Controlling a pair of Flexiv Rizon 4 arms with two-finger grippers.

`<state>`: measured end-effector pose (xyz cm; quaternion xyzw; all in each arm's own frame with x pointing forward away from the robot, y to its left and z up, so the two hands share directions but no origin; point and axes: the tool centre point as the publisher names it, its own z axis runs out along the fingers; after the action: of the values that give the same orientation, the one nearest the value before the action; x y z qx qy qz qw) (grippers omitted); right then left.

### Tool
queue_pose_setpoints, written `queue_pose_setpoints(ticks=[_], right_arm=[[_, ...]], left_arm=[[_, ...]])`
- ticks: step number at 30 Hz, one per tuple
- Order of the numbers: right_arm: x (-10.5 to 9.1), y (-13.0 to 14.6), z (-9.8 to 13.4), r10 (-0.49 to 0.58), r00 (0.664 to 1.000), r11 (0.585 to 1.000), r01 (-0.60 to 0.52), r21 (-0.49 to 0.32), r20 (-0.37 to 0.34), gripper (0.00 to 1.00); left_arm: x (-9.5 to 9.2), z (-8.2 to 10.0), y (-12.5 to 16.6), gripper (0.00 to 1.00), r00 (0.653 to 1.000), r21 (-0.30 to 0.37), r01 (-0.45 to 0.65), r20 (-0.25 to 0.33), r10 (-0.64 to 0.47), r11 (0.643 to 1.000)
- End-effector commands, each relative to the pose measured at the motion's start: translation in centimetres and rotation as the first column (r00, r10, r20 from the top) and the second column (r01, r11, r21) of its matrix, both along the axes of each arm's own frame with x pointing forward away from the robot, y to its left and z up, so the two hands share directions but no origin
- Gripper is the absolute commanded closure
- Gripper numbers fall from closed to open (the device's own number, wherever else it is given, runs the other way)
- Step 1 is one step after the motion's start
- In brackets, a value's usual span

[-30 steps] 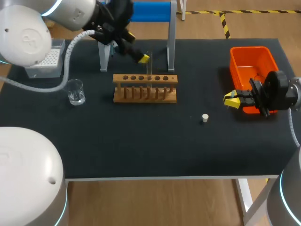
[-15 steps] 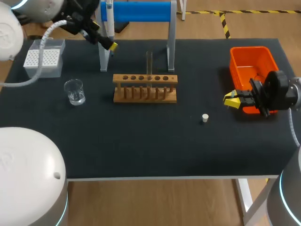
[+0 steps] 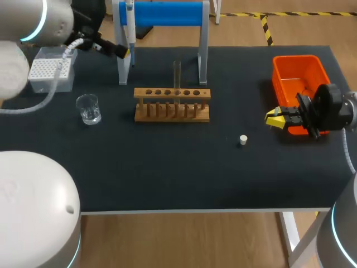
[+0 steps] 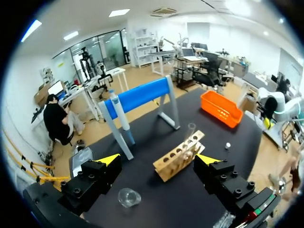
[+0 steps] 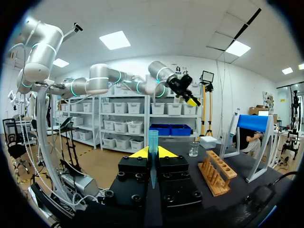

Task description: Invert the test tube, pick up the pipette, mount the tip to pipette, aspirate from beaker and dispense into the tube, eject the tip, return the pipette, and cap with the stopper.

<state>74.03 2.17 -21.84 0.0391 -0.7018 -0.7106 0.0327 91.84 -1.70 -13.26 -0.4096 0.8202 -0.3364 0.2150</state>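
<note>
My left hand (image 4: 157, 160) is wide open and holds nothing. It is near the pipette (image 3: 129, 22), which hangs on the blue stand (image 3: 167, 12) at the far side of the bench (image 3: 184, 173). I think I should put both fingers squarely around its body before closing. The pipette hangs upright, its long axis vertical and its nozzle pointing down.

Black surface (image 3: 167, 173); orange bin (image 3: 298, 70); blue bar (image 3: 167, 13); brown wooden rack (image 3: 172, 94); white stopper (image 3: 243, 139); clear beaker (image 3: 88, 108); yellow tips on black left tool (image 3: 125, 51) and right tool (image 3: 276, 118).

Black table (image 3: 167, 173), wooden floor (image 3: 178, 240)
</note>
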Motion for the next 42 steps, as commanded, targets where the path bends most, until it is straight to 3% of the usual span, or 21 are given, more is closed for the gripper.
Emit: queue_pose_setpoints(ticks=[1, 7, 24, 26, 28, 36, 42], right_arm=[[0.0, -0.1, 0.0, 0.001, 1.000, 1.000, -0.001, 0.000, 0.000, 1.00], [0.0, -0.1, 0.0, 0.001, 1.000, 1.000, -0.001, 0.000, 0.000, 1.00], [0.0, -0.1, 0.0, 0.001, 1.000, 1.000, -0.001, 0.000, 0.000, 1.00], [0.0, -0.1, 0.0, 0.001, 1.000, 1.000, -0.001, 0.000, 0.000, 1.00], [0.0, -0.1, 0.0, 0.001, 1.000, 1.000, -0.001, 0.000, 0.000, 1.00], [0.0, -0.1, 0.0, 0.001, 1.000, 1.000, -0.001, 0.000, 0.000, 1.00], [0.0, -0.1, 0.0, 0.001, 1.000, 1.000, -0.001, 0.000, 0.000, 1.00]], left_arm=[[1.6, -0.7, -1.3, 0.00, 0.995, 0.028, -0.093, 0.036, 0.092, 0.995], [3.0, -0.9, -2.6, 0.00, 0.990, 0.044, -0.137, 0.028, 0.136, 0.990], [3.1, -1.2, -2.8, 0.00, 0.988, 0.055, -0.154, 0.027, 0.153, 0.987], [3.4, -1.5, -3.5, 0.00, 0.982, 0.104, -0.189, 0.040, 0.185, 0.977], [3.7, -1.5, -3.9, 0.00, 0.974, 0.079, -0.227, 0.045, 0.224, 0.971], [5.4, -2.3, -4.5, 0.00, 0.951, 0.109, -0.306, 0.085, 0.298, 0.946], [6.9, -3.1, -4.4, 0.00, 0.935, 0.058, -0.342, 0.126, 0.333, 0.938]])
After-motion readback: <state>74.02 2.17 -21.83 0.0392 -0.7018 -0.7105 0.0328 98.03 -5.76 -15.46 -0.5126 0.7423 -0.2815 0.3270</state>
